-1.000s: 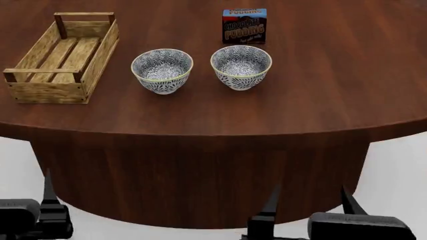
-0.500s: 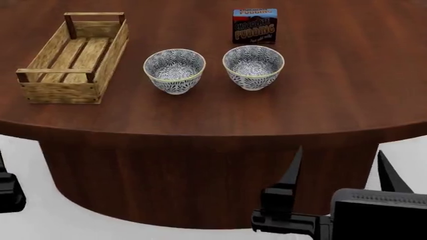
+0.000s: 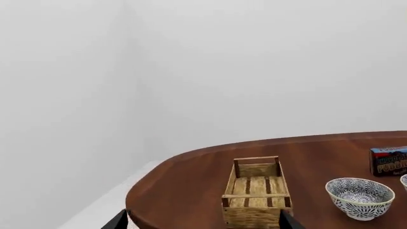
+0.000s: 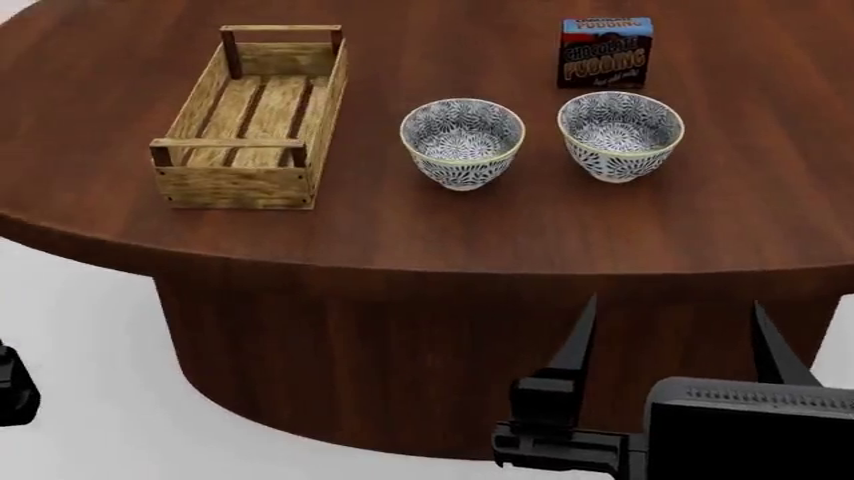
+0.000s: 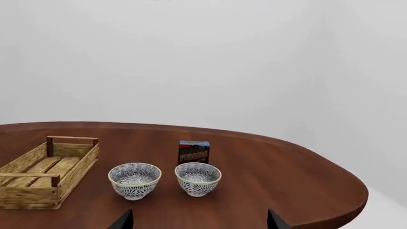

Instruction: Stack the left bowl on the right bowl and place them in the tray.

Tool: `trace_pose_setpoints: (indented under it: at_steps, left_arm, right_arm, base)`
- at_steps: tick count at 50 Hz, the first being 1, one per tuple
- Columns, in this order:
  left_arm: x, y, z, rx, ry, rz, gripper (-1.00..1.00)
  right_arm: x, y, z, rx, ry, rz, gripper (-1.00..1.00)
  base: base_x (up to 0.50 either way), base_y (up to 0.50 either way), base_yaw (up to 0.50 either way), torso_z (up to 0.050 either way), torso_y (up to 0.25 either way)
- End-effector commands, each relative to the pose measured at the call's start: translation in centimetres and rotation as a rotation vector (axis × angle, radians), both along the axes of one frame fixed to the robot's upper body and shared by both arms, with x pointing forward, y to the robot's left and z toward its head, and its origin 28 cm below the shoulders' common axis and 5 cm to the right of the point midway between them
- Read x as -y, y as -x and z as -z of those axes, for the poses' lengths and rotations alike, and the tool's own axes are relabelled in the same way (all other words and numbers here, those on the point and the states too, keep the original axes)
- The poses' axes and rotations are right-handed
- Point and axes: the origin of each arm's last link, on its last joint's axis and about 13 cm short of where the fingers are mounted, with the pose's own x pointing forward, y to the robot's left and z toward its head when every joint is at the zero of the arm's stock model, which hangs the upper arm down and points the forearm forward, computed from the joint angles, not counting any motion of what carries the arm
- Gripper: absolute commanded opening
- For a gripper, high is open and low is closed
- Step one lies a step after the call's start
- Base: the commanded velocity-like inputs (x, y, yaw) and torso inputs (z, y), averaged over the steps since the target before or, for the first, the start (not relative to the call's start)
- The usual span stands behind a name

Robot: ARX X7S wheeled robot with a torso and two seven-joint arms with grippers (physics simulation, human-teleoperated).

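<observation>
Two patterned bowls stand upright side by side on the round dark-wood table, apart from each other: the left bowl and the right bowl. One tray, a light-wood crate with a slatted bottom, lies left of the left bowl, near it but not touching. One blue pudding box stands just behind the right bowl.

The right gripper hangs below the table edge, in front of and well short of both bowls, its two dark fingers spread apart with nothing between them. The right bowl lies almost straight ahead of it; the left bowl and tray lie ahead and off to its left.

Of the left gripper only two finger tips show in its wrist view, spread apart, with the tray ahead between them.
</observation>
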Motion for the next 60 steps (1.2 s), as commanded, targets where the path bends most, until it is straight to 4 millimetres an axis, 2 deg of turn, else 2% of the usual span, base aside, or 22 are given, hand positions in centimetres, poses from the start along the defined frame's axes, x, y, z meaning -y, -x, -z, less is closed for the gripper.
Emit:
trace_pose_setpoints:
  at_steps: [1,11,21,39,60]
  left_arm:
    - [0.1,0.0,0.0,0.006,0.004,0.009,1.00]
    - [0.3,0.0,-0.2,0.017,0.008,0.018,1.00]
    - [0.5,0.4,-0.4,0.039,0.009,0.036,1.00]
    - [0.5,0.7,-1.0,0.077,0.042,0.054,1.00]
    - [0.8,0.6,-0.8,0.071,0.030,0.067,1.00]
  right_arm:
    - [-0.2,0.0,0.0,-0.003,-0.004,-0.006,1.00]
    - [-0.2,0.1,-0.3,0.012,-0.035,-0.020,1.00]
    - [-0.1,0.3,-0.5,0.025,-0.064,-0.030,1.00]
    - [-0.1,0.0,-0.2,-0.010,-0.044,-0.017,1.00]
    - [0.2,0.0,0.1,-0.022,-0.056,-0.004,1.00]
  base:
    - [0.00,0.50,0.00,0.000,0.000]
    - [0.00,0.49,0.00,0.000,0.000]
    - [0.00,0.00,0.00,0.000,0.000]
    - [0.50,0.00,0.00,0.000,0.000]
    - [0.50,0.26,0.00,0.000,0.001]
